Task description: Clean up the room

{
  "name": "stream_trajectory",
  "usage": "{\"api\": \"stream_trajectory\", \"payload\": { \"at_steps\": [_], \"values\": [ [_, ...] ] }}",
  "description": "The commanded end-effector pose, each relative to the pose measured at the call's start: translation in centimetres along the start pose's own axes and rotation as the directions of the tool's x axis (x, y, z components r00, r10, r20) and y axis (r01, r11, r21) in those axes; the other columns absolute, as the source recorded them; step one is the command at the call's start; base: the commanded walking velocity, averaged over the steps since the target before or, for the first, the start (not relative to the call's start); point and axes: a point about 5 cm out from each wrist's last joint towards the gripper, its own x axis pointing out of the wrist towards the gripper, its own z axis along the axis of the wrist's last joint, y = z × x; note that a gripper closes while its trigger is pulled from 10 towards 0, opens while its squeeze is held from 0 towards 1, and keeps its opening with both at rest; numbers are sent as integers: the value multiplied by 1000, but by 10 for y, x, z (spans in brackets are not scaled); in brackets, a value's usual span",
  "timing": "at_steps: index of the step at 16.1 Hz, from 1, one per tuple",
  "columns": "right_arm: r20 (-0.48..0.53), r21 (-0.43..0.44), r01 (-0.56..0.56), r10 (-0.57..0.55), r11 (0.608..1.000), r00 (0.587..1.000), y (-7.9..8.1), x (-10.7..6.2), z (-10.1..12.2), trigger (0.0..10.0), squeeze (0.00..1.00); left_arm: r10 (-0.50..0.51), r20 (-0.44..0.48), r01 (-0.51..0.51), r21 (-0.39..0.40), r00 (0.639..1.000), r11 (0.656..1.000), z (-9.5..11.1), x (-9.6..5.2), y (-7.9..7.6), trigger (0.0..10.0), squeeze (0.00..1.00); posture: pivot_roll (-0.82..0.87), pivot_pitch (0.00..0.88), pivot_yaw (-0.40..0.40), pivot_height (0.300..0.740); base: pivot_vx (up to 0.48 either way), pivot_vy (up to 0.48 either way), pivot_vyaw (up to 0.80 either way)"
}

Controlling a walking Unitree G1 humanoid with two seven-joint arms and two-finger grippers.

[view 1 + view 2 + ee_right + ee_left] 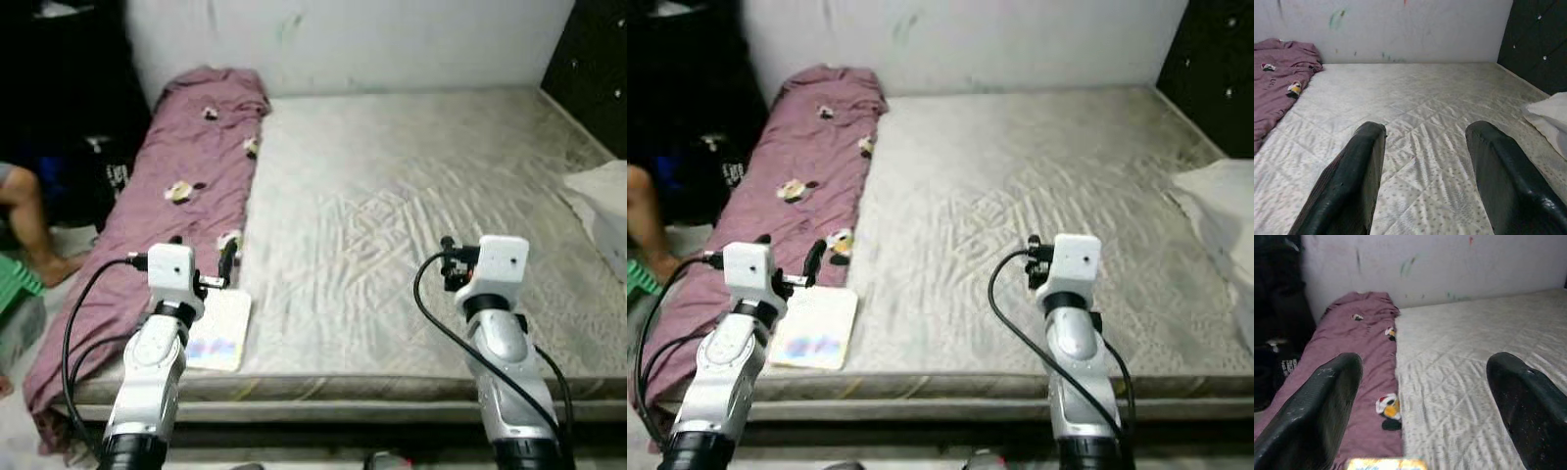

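The robot stood at the foot of a bare mattress (411, 196), and by my reading the clean-up was at its approach stage, nothing yet grasped; both arms were raised over the near edge of the bed. The left gripper (227, 262) hung with its fingers spread wide and nothing between them, as the left wrist view showed; the right gripper (1422, 171) was likewise parted and empty above the quilted surface.

The likeliest first thing to tidy was the thin book (217, 331) lying flat on the near left corner of the mattress, just beside the purple blanket (186, 166); it lay directly beneath the left gripper and a little toward 6 o'clock of the fingertips, its far edge just showing in the left wrist view (1385, 463). The blanket ran along the left side of the bed from 7 o'clock up toward 11 o'clock, rumpled against the wall; a white pillow (602, 206) sat at the right edge, about 3 o'clock.

The next move probably called for lowering the left gripper and tipping it toward the book, which, being flat and thin, could be hard to lift off the cloth; sliding it to the edge might serve better. A person's leg (31, 220) showed at 9 o'clock beside the bed.
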Motion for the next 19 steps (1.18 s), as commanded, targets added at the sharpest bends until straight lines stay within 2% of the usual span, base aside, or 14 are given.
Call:
{"api": "stream_trajectory", "payload": {
  "at_steps": [1, 9, 15, 19],
  "values": [
    [1, 2, -9, 9, 1000, 1000, 3, 1, 2, 10000, 0, 2, -3, -2, -1, 1000, 1000, 2, 1, 3, 10000, 0, -81, 0, 56, 740, 0, 458, -444],
    [-29, -1, -35, 35, 999, 999, 7, -2, -4, 10000, 0, 10, 18, -10, 0, 1000, 1000, 4, 0, 3, 10000, 0, -83, 0, 52, 740, 0, 461, 0],
    [-46, 3, -47, 47, 999, 998, 8, -4, -7, 10000, 0, -15, 28, 15, -14, 1000, 1000, 5, -3, 2, 10000, 0, -89, 0, 51, 740, 0, 0, 0],
    [-54, 0, -48, 48, 999, 997, 8, -5, -8, 10000, 0, -13, 14, 13, -27, 1000, 1000, 4, -3, 2, 10000, 0, -91, 0, 53, 740, 0, 438, 0]
  ]
}}
